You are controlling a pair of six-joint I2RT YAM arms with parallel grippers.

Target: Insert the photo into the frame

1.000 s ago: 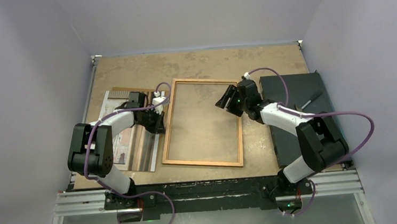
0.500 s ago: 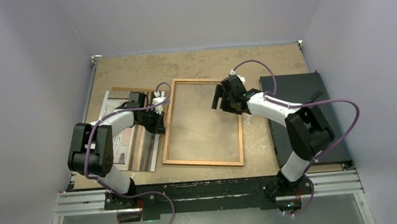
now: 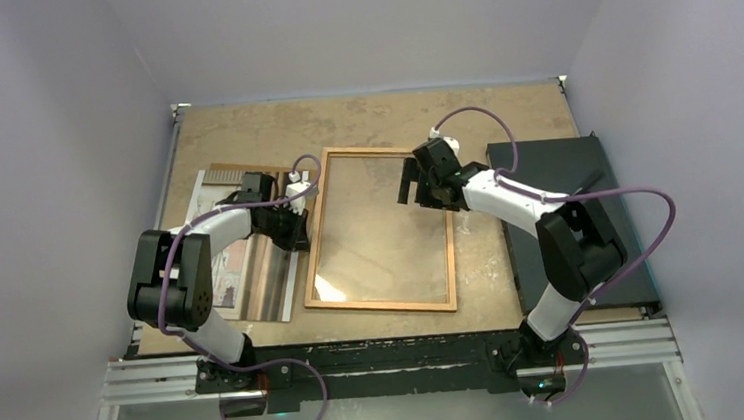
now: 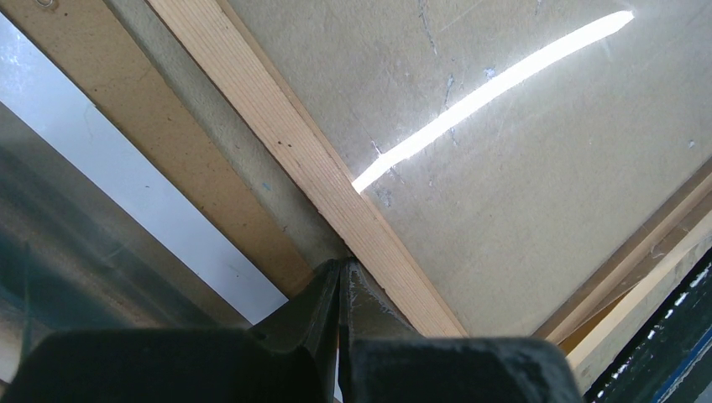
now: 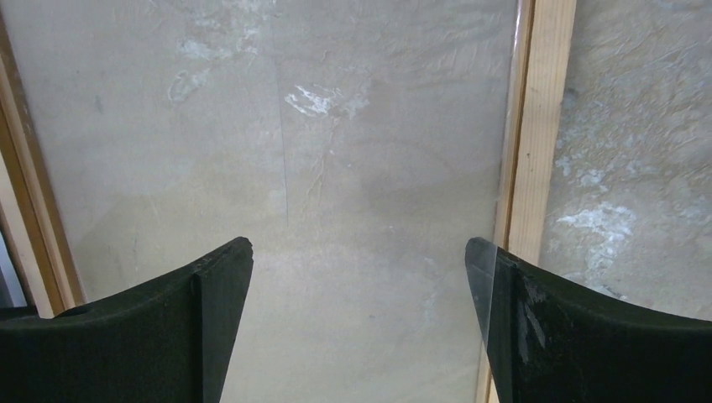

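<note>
The orange-brown frame (image 3: 449, 234) lies flat mid-table with a clear pane in it. The photo (image 3: 253, 275) lies to its left, banded beige, white and dark, partly under my left arm. My left gripper (image 3: 299, 240) is shut, its tips against the outer edge of the frame's left rail (image 4: 319, 168). The left wrist view shows the photo's bands (image 4: 126, 176) beside that rail. My right gripper (image 3: 412, 185) is open and empty above the frame's upper right part. In the right wrist view my right gripper (image 5: 361, 252) hangs over the pane, its right finger (image 5: 520, 319) over the right rail (image 5: 537, 126).
A black slab (image 3: 558, 205) with a thin dark tool on it lies at the right of the table. A brown board edge (image 3: 230, 171) shows above the photo. Grey walls close in on three sides.
My right gripper has swung left from beside the frame's right rail to over the pane. A bright glare now shows on the pane's lower left. The left arm has stayed put.
</note>
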